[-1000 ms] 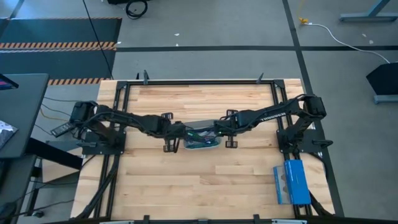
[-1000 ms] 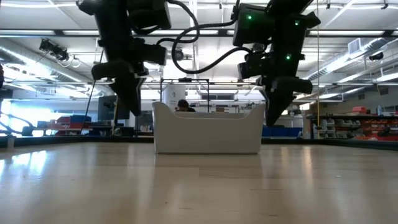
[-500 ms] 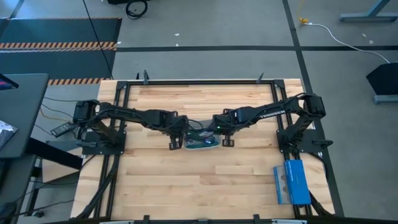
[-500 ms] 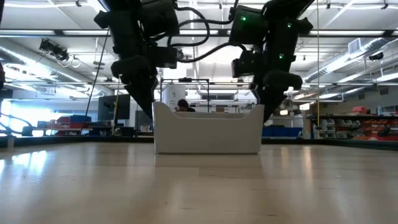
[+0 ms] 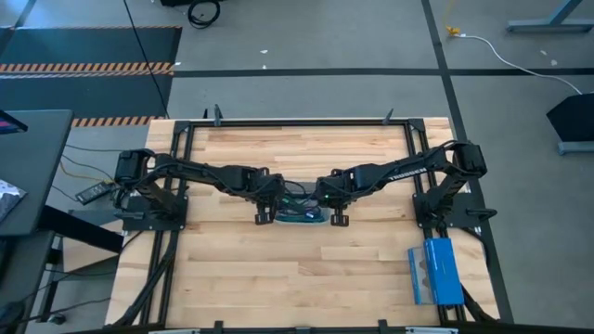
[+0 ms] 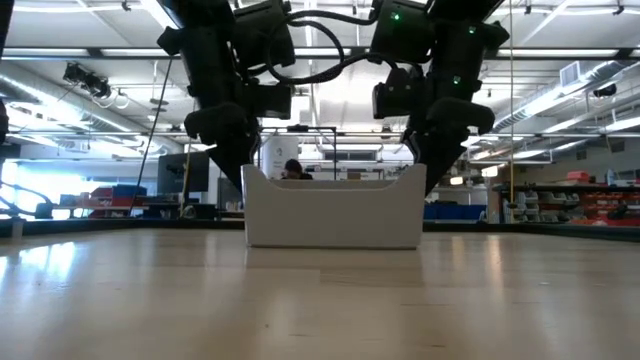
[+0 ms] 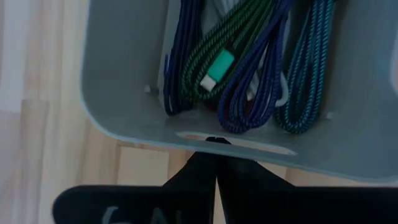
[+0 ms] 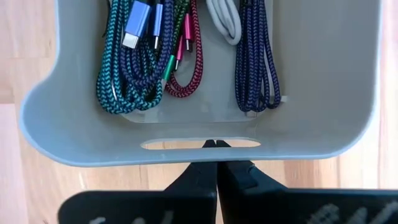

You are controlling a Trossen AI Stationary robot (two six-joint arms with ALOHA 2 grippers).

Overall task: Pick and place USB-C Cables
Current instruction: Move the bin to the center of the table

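Note:
A grey bin (image 5: 302, 215) stands on its base in the middle of the table and holds several folded USB-C cables. The right wrist view shows a teal bundle (image 8: 115, 68), a magenta one (image 8: 189, 62), a white-grey one (image 8: 224, 18) and a purple-blue one (image 8: 255, 62). The left wrist view shows a green one (image 7: 233, 46). My left gripper (image 7: 214, 140) is shut at the bin's left end. My right gripper (image 8: 216, 144) is shut at its right end. Both come down outside the bin's end walls in the low view. My left gripper has its shut fingertips at the handle slot (image 7: 249, 142) in the bin's left end wall, slanting down from the left. Whether they touch the wall, I cannot tell. My right gripper pokes its shut fingertips into the handle slot (image 8: 180, 144) in the bin's right end wall, slanting down from the right. The bin stands on the table.
A blue box (image 5: 434, 271) lies near the table's near right corner. A dark metal frame (image 5: 297, 122) runs around the tabletop. Bare wood lies in front of and behind the bin. In the low view a person (image 6: 292, 170) shows far behind the bin.
Both grippers have closed in on the bin from either side. The left one moved toward the table's right and down, the right one toward the table's left, until their tips reached the bin's end walls.

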